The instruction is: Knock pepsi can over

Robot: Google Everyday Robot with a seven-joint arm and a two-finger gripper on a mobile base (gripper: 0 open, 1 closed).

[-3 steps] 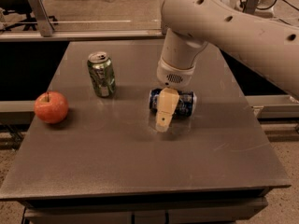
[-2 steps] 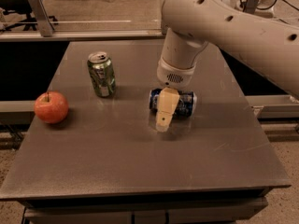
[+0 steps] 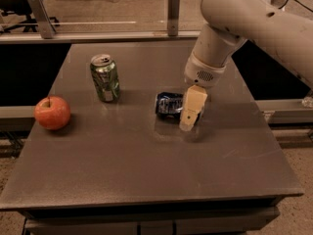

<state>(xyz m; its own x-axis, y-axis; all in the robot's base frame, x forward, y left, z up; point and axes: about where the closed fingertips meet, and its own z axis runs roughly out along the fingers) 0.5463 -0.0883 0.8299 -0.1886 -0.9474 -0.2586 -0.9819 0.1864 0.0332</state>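
Observation:
The pepsi can (image 3: 168, 104), dark blue with light markings, lies on its side near the middle of the grey table (image 3: 146, 165). My gripper (image 3: 188, 124) hangs from the white arm (image 3: 244, 18) and points down. It is in front of the can's right end and hides that end. Its beige fingers (image 3: 193, 106) are wide open with nothing held between them. The tips are just above the table top.
A green can (image 3: 104, 77) stands upright at the left of the pepsi can. A red apple (image 3: 52, 112) sits near the table's left edge. A rail with metal posts (image 3: 173, 6) runs behind the table.
My gripper has shifted a little to the right, from the can's middle to its right end. The pepsi can lies in the same place.

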